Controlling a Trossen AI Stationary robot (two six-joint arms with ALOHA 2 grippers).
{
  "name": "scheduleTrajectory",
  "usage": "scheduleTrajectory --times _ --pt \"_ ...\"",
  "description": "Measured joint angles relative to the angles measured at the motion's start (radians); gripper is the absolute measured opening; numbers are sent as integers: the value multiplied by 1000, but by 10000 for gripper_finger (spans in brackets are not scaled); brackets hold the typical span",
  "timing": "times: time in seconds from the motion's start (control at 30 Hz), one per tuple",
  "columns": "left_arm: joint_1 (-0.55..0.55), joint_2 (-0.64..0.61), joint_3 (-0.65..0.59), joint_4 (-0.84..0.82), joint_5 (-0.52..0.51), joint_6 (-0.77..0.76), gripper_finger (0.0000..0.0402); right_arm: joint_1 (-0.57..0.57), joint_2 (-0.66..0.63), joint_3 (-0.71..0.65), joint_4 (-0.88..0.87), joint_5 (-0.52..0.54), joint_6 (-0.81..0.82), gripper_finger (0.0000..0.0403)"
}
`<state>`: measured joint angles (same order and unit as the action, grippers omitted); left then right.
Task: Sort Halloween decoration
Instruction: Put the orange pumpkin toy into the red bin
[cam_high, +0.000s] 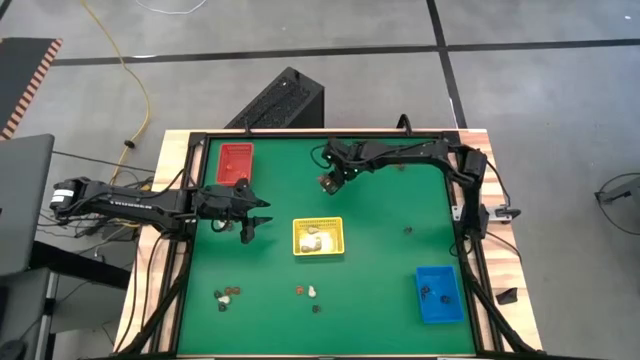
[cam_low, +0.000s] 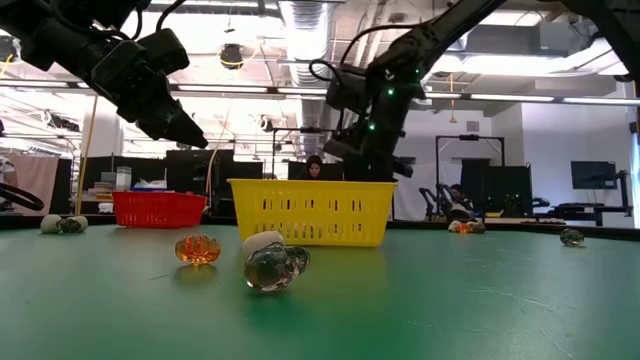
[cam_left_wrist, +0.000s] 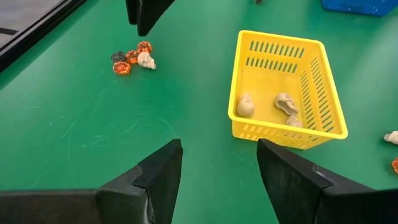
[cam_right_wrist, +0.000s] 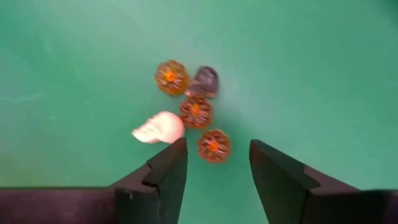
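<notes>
— What is hidden from above?

— The right gripper (cam_right_wrist: 217, 148) hangs just behind the yellow tray (cam_high: 318, 220), toward the red tray (cam_high: 235, 150), and its body covers the trinkets (cam_right_wrist: 194, 112) under it in the high view. Its own wrist view shows them: three orange pumpkins, a black piece (cam_right_wrist: 205, 81) too blurred to name, and a white skull (cam_right_wrist: 158, 129), bunched and touching on the green table (cam_high: 380, 270).

— And its fingers?

— Spread apart above the bunch, gripping nothing. One pumpkin (cam_right_wrist: 213, 145) shows in the gap between them, lying on the table.

— The other arm?

— The left gripper (cam_left_wrist: 219, 149) hovers just left of the yellow tray, fingers wide apart and empty. In its wrist view the right gripper is cut off by the frame edge, all but its fingertips.

— What lies in the yellow tray?

— Three cream skulls (cam_left_wrist: 285, 102); the one by the tray's wall is half hidden behind the mesh.

— Anything else around?

— Two loose groups in front of the yellow tray, one (cam_high: 226, 295) off to its left, one (cam_high: 310, 291) straight ahead. A lone dark trinket (cam_high: 407, 229) sits well to its right. The blue tray (cam_high: 438, 310), right and in front, holds small dark pieces too tiny to tell apart.

— And at table height?

— An orange pumpkin (cam_low: 197, 248) and a glassy skull (cam_low: 275, 265) stand before the yellow tray, which blocks the bunch behind it. A person (cam_low: 315, 168) shows beyond, mostly hidden by it.
</notes>
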<state>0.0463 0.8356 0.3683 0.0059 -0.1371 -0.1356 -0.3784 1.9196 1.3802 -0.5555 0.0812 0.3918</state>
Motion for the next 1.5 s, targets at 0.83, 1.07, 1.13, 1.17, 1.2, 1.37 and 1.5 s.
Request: scheduleTrajectory --times 0.83,1.07,1.13,1.17,1.2,1.37,1.5 --pt "0 0 0 0 -2 18 198 49 89 -21 57 80 22 170" --pt "0 0 0 0 -2 17 198 52 89 2 47 79 -3 125" --pt "0 0 0 0 -2 17 198 55 89 25 31 79 -8 124" --pt "0 0 0 0 -2 17 198 57 89 39 19 79 -9 124" --pt "0 0 0 0 -2 17 198 58 89 56 5 79 -11 126" --pt "0 0 0 0 -2 19 198 80 89 143 -24 79 -36 131" --pt "0 0 0 0 -2 20 198 107 89 204 3 78 -52 123"
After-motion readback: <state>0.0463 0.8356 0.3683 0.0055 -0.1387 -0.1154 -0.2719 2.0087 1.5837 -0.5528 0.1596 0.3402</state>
